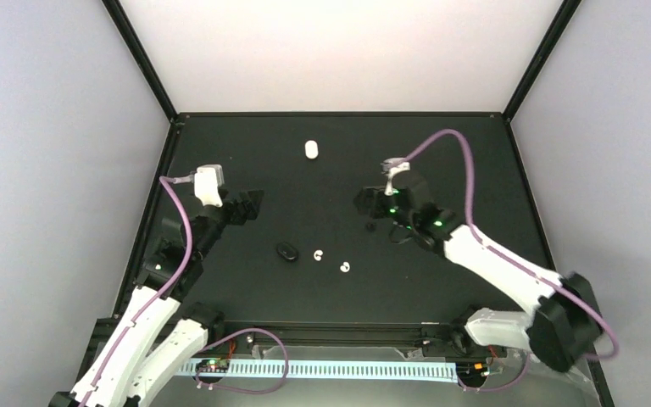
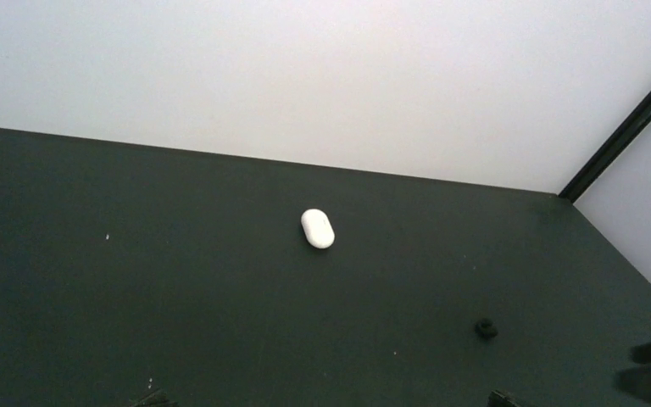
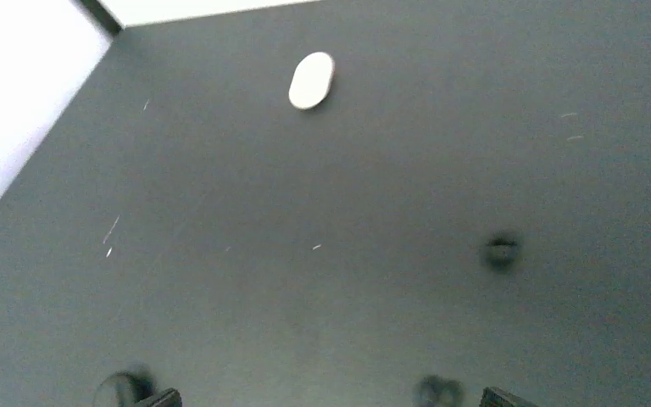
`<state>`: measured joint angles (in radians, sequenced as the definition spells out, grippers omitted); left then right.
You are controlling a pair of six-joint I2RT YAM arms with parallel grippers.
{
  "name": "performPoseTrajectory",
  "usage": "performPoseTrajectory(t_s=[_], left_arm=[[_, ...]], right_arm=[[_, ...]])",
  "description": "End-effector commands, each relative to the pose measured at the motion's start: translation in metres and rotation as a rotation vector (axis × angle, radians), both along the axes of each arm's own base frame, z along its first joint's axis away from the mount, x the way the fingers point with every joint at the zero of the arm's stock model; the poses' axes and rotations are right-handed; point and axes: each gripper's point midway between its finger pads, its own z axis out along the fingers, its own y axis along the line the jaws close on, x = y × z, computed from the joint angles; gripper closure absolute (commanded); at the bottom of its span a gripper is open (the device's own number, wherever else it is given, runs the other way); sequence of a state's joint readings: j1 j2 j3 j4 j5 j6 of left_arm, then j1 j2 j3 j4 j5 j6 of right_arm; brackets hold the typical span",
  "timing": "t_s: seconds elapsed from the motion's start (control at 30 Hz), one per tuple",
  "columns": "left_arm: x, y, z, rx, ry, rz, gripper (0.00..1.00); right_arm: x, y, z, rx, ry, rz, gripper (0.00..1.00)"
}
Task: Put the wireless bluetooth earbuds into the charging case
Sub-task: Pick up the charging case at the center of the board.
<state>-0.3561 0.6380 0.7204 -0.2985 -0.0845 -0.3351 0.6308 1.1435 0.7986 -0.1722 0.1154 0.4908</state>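
Nothing is in yet — the case (image 1: 311, 149) lies alone at the far side of the counter (image 1: 475, 170), apparently shut. Two white buds (image 1: 319, 254) lie loose near the middle, well apart from it, and a black bud (image 1: 370, 226) sits just beside the right end effector (image 1: 366, 202). That one and the left end effector (image 1: 254, 206) are both spread wide and hold nothing — every pick and placement looks yet to be done.

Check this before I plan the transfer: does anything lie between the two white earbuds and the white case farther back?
Nothing visible does. The white earbuds and white case have only bare table between them; the black oval case lies left of that line.
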Motion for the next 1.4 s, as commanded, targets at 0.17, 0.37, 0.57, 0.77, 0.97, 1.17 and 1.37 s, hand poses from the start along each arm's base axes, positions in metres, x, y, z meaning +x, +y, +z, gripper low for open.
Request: performPoseTrajectory(t_s=[0.17, 0.37, 0.57, 0.77, 0.97, 1.17, 1.37], left_arm=[[-0.014, 0.002, 0.018, -0.018, -0.089, -0.017, 0.01], [-0.018, 0.011, 0.024, -0.018, -0.118, 0.027, 0.01], [-0.018, 0.013, 0.024, -0.015, -0.117, 0.034, 0.01], [-0.019, 0.011, 0.025, -0.021, -0.118, 0.022, 0.01], [-0.022, 0.012, 0.029, -0.030, -0.134, 0.022, 0.01], [-0.022, 0.013, 0.028, -0.025, -0.133, 0.028, 0.01], [-0.020, 0.013, 0.026, -0.021, -0.125, 0.033, 0.01]], right_arm=[[-0.037, 0.157, -0.066, -0.169, 0.109, 0.399, 0.15], [-0.066, 0.208, -0.113, -0.253, 0.177, 0.560, 0.28], [-0.071, 0.227, -0.126, -0.287, 0.184, 0.610, 0.28], [-0.070, 0.241, -0.135, -0.325, 0.187, 0.625, 0.29], [-0.064, 0.243, -0.147, -0.382, 0.181, 0.616, 0.33], [-0.062, 0.245, -0.159, -0.443, 0.178, 0.635, 0.38], [-0.063, 0.247, -0.168, -0.483, 0.174, 0.657, 0.43]])
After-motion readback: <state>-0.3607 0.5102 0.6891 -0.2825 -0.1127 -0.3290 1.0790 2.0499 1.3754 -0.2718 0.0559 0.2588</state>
